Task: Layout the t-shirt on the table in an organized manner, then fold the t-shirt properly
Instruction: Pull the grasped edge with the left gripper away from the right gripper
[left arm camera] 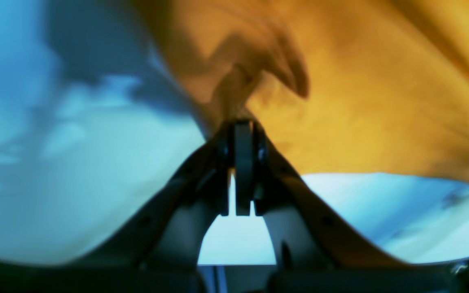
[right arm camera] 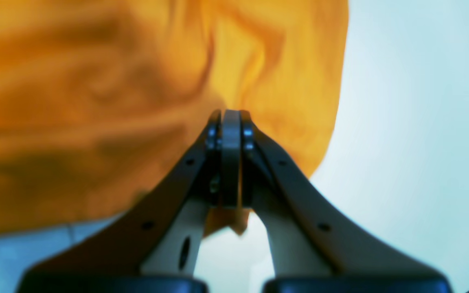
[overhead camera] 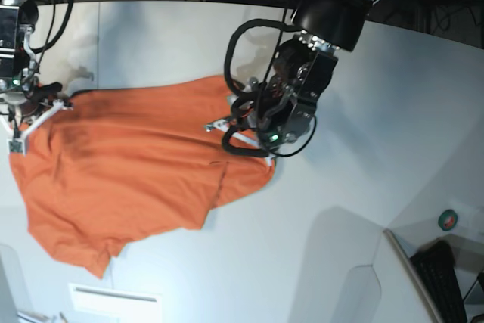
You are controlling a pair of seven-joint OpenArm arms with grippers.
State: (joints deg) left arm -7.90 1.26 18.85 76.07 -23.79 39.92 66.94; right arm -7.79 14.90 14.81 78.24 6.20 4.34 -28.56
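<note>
The orange t-shirt lies crumpled and spread across the left half of the white table. My left gripper is at the shirt's right edge, near the table's middle. In the left wrist view its jaws are shut, with the orange cloth bunched at their tips above the table. My right gripper is at the shirt's upper left corner. In the right wrist view it is shut on the t-shirt, and a scrap of cloth hangs below the closed jaws.
A dark keyboard and a small round green and red object sit on a lower surface at the bottom right, past the table's curved edge. A white rectangular sheet lies near the front edge. Black cables loop beside the left arm.
</note>
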